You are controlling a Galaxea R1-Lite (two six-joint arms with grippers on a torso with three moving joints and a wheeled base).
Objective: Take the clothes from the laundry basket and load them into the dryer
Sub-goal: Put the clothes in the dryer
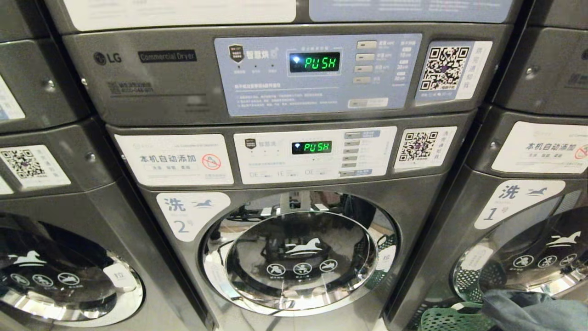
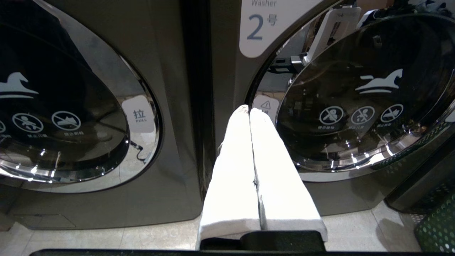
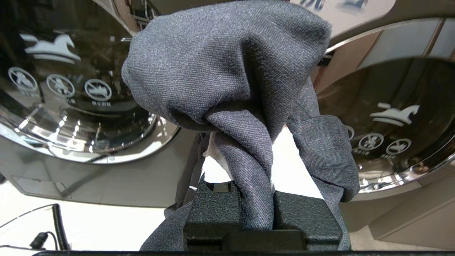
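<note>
Gripping the grey garment [image 3: 227,81] between clenched fingers, the right gripper [image 3: 256,170] kept it off the floor for carrying, at the head view's lower right beside the green basket [image 1: 441,319]; the left gripper [image 2: 250,110], pressed together, carried nothing

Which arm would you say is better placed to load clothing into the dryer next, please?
The right: the right gripper is already shut on a grey garment. The left gripper is shut and holds nothing.
</note>
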